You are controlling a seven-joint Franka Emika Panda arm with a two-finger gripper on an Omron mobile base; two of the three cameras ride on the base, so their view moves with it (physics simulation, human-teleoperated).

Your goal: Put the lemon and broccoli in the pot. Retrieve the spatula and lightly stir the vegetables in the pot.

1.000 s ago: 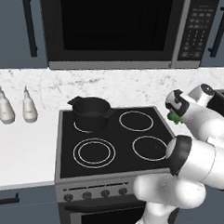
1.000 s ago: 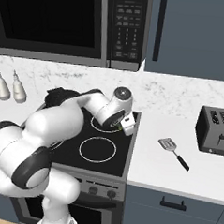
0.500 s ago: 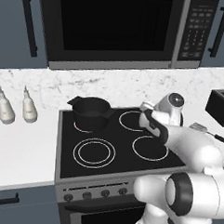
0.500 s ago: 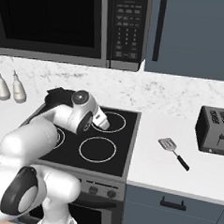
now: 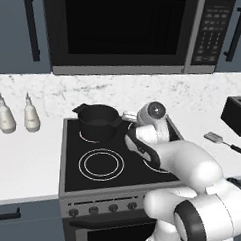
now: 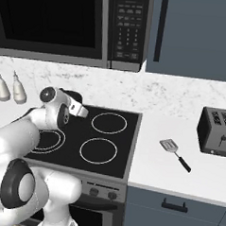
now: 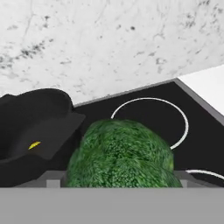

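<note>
Hand view: broccoli (image 7: pixel 122 153) carries no label.

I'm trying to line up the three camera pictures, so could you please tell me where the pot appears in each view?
Left base view: the pot sits on the stove's back left burner, left of centre, just left of the arm.
Right base view: its black rim peeks out behind the arm's wrist, at left.
Hand view: at the left edge, beside the broccoli, with a yellow speck inside.
Shared landmark: the black stove top.
</note>
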